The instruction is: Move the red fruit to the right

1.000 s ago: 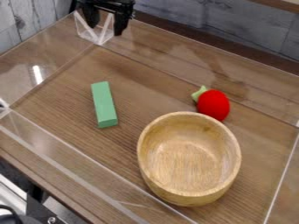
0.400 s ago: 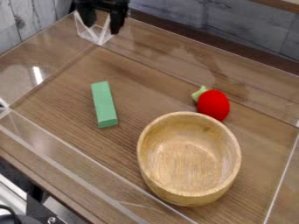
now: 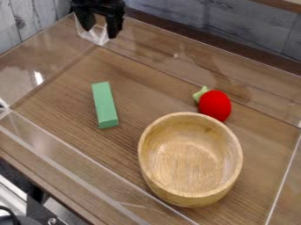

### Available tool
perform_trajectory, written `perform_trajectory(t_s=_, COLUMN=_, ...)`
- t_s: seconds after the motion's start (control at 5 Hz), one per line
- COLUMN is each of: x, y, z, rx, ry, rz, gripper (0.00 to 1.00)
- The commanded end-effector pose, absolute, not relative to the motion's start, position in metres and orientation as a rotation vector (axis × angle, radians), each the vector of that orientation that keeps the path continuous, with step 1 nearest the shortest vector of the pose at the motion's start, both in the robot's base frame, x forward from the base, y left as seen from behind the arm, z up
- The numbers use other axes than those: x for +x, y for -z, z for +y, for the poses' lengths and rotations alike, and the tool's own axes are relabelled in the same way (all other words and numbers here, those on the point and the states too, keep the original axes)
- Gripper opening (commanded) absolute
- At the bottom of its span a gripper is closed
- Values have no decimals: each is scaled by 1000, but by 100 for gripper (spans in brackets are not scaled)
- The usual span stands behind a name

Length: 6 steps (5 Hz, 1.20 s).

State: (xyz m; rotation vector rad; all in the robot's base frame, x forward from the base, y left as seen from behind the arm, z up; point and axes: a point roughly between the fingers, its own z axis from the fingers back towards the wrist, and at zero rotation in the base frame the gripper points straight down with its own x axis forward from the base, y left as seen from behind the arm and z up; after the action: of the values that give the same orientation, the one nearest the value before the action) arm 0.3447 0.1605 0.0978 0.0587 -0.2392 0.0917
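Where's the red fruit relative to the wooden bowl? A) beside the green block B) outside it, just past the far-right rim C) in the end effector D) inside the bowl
B: the red fruit lies on the table just beyond the wooden bowl rim.

Wood-grain tabletop [image 3: 153, 83] enclosed by low clear plastic walls [image 3: 70, 145]; grey weathered plank wall [image 3: 235, 26] behind, at the far side.

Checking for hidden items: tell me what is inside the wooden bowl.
The wooden bowl is empty; its bare wood bottom shows. The near inner wall is hidden by the rim. The red fruit lies outside, just behind it.
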Motion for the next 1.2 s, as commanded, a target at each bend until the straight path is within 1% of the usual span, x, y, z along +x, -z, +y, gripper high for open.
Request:
perform_trajectory(t_s=0.0, x=353, y=-132, z=151, rx=82, ry=-42, rz=-355, gripper=100)
perform_trajectory(t_s=0.2, x=358, y=-134, z=166, rx=99, ry=-39, rz=-351, gripper=100)
perform_trajectory(t_s=0.4, x=361, y=-129, z=178, rx=111, ry=-42, rz=-337, gripper=100)
perform_trajectory(t_s=0.8, x=363, y=-128, z=147, rx=110, ry=-71, rz=-302, gripper=100)
perform_trajectory(t_s=1.0, x=365, y=-112, z=162, rx=114, ry=-90, rz=-289, gripper=100)
